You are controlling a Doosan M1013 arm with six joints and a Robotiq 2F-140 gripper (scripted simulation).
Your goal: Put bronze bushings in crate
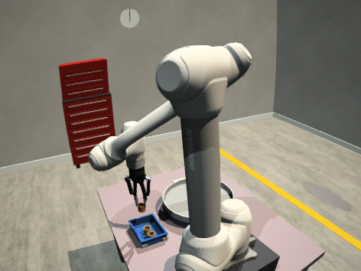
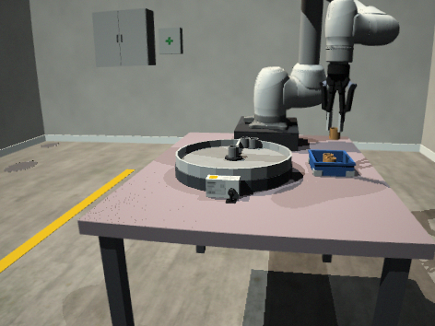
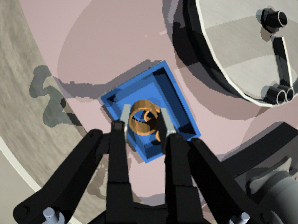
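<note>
My gripper [image 1: 140,202] is shut on a bronze bushing [image 1: 141,207] and holds it in the air above the blue crate [image 1: 151,229]. In the exterior view the gripper [image 2: 335,123] hangs above the crate [image 2: 332,162] with the bushing [image 2: 334,133] at its fingertips. In the wrist view the bushing [image 3: 144,117] sits between the fingers over the crate. Two bronze bushings [image 1: 148,230] lie in the crate. The turning table [image 2: 233,162] carries dark grey bushings [image 2: 249,142] near its far rim.
The robot's base [image 2: 267,131] stands on the table behind the turning table. A small grey control box [image 2: 223,186] is fixed to the turning table's front. A red tool cabinet [image 1: 87,111] stands by the far wall.
</note>
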